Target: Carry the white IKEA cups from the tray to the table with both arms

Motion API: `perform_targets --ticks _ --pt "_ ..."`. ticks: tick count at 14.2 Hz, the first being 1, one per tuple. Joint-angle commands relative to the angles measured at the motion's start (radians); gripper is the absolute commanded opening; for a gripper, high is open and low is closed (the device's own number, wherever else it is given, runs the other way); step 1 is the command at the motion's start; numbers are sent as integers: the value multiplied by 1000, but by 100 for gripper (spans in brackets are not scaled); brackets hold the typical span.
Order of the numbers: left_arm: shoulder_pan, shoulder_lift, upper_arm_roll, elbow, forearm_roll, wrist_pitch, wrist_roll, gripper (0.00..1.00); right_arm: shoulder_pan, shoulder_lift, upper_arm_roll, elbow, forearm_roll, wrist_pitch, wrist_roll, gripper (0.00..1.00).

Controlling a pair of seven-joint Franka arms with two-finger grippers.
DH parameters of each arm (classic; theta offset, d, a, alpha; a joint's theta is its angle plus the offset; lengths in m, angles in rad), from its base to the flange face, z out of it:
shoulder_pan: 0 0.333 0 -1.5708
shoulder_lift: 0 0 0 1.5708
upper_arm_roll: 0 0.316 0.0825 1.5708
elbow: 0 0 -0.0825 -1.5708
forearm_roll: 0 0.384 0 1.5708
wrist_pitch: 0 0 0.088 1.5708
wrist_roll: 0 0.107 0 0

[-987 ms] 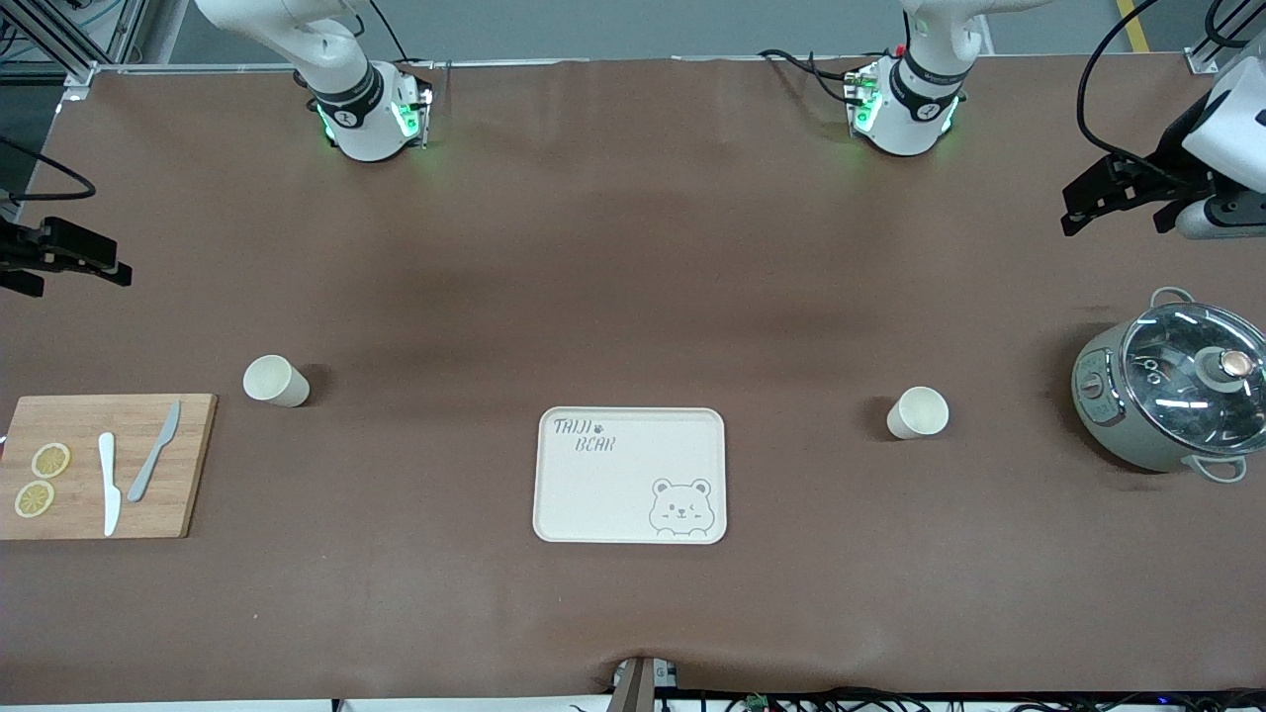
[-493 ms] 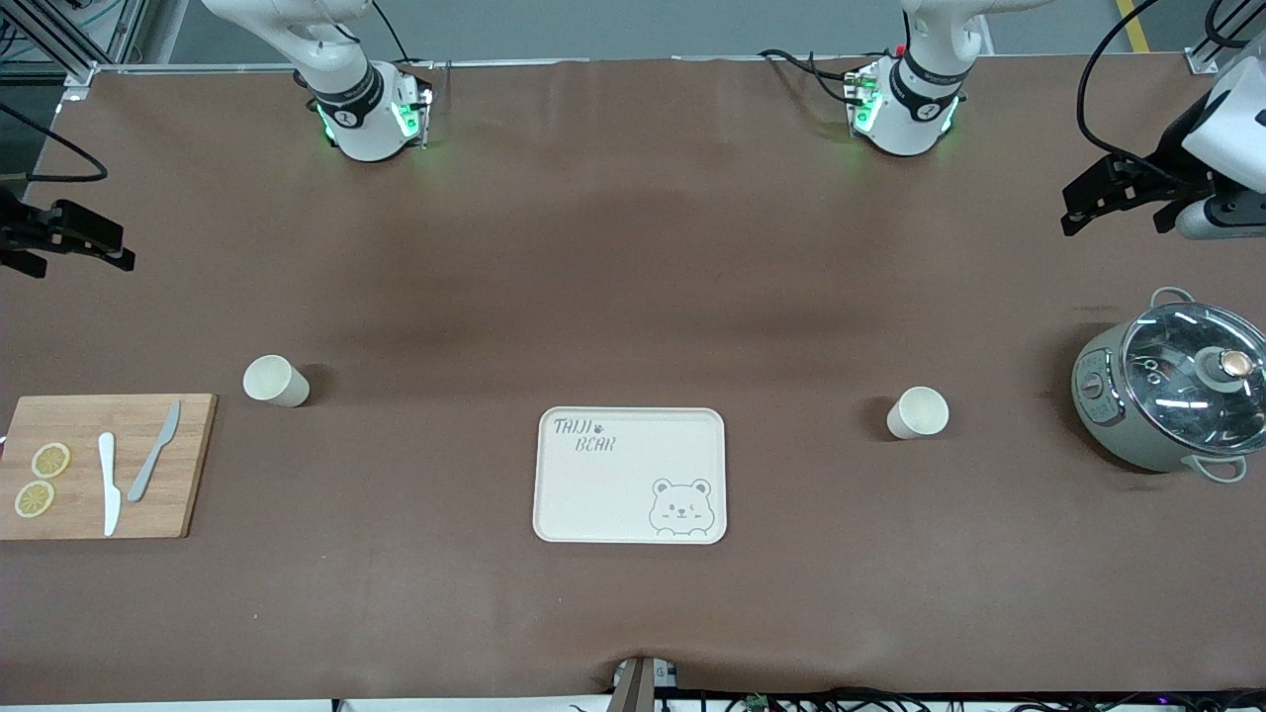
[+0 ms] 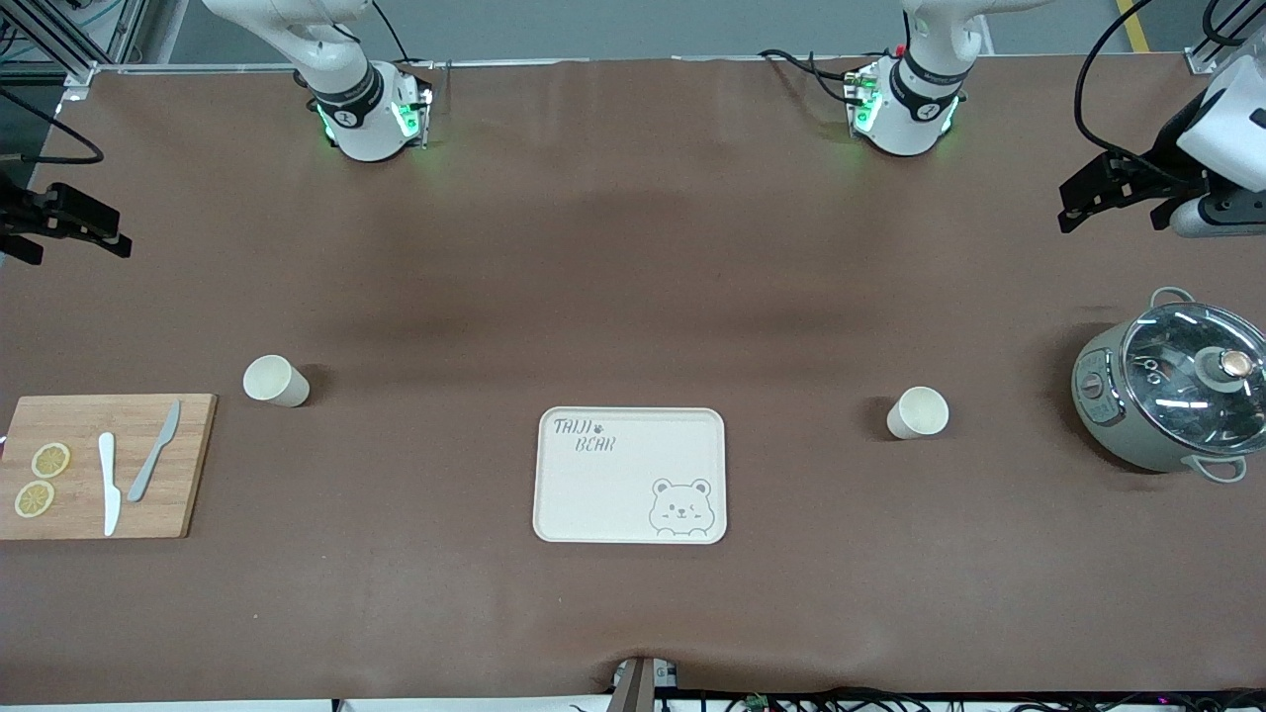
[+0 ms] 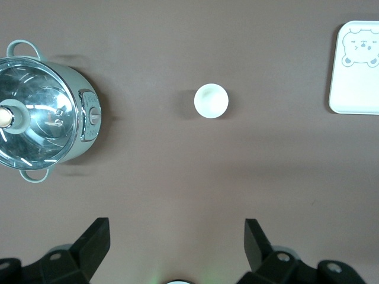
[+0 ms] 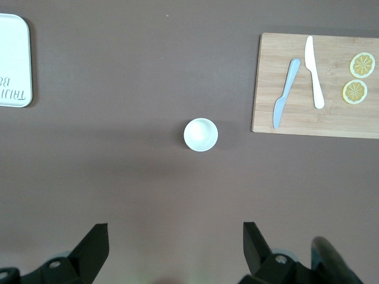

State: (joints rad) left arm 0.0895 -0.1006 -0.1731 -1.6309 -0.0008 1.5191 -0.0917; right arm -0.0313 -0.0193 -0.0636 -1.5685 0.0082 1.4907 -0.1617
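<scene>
Hovering wide: left pincer (image 4: 174, 236) | right pincer (image 5: 173, 239) | cups (image 3: 276, 380) (image 3: 918, 412) apart

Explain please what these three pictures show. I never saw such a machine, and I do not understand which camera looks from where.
Two white robot arms stand at a brown table. One picture looks down from across the table; the other two come from cameras on each arm's wrist. The left gripper and the right gripper are open, empty, and up in the air, each over bare table short of a white cup. Between the cups lies a bear tray. A cutting board with two knives and lemon slices lies at the right arm's end, a lidded pot at the left arm's end.
</scene>
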Motion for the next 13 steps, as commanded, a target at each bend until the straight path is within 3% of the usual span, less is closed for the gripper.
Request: perform_targets --ticks 1,7,13 --pt "10 -17 -3 9 -7 -26 24 100 -24 -37 18 -25 3 -3 5 100" --pt "12 -28 0 13 -8 -42 27 100 -25 -45 16 -12 -36 16 5 100" --pt "10 -4 -2 54 -13 -33 18 100 -27 -37 18 18 -17 23 40 100"
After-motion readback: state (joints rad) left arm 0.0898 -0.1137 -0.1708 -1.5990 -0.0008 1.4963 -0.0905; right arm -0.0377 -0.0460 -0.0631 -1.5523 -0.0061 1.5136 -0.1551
